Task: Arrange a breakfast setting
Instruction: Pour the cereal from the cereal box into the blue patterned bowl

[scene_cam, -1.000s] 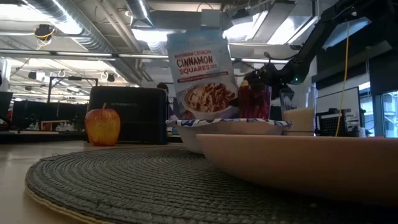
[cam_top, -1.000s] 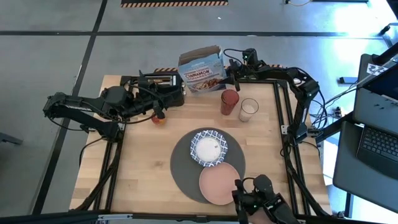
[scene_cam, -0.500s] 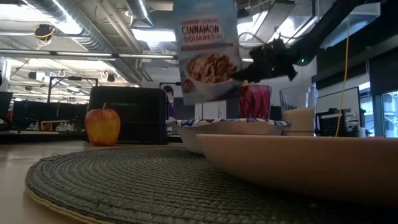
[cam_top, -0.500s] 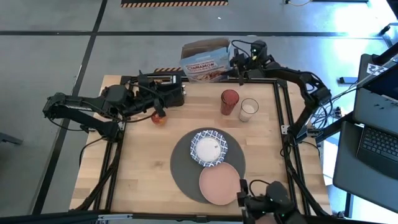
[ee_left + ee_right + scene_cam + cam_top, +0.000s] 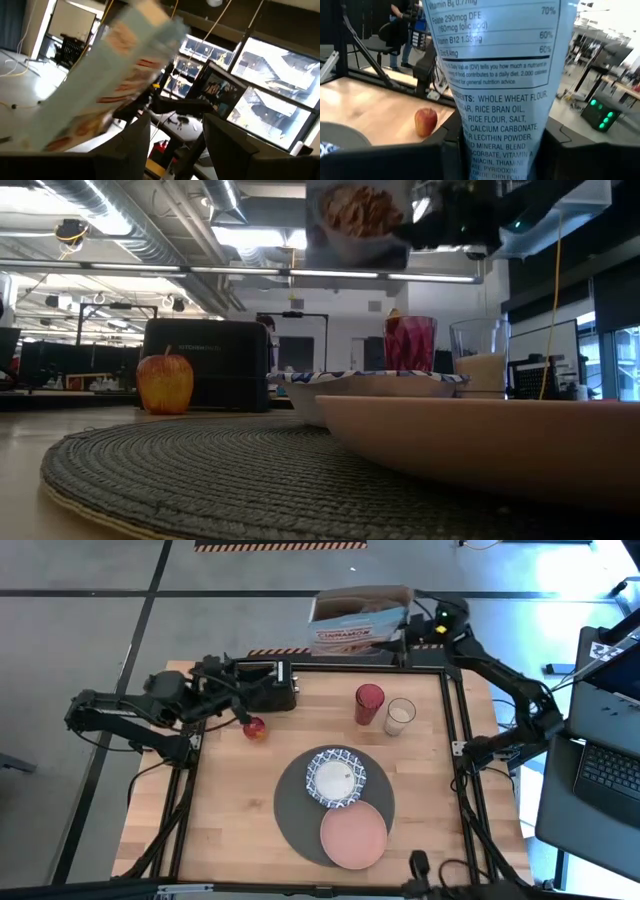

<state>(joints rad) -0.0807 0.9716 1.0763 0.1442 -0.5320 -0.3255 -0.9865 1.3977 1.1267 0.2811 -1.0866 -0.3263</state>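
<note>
Robotics lab in an open-plan industrial office: exposed ceiling ducts (image 5: 110,220) and strip lights, grey floor with hazard tape (image 5: 280,545), desks with monitors (image 5: 220,92), office chair (image 5: 395,32), laptop (image 5: 610,770) beside the wooden table (image 5: 230,800).

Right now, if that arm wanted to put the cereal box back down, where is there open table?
The widest bare wood lies on the left side, below the apple and beside the round mat. A smaller strip lies right of the mat, below the milk glass. The back edge is crowded: toaster, left gripper, red tumbler. The right gripper holds the cereal box aloft.
</note>
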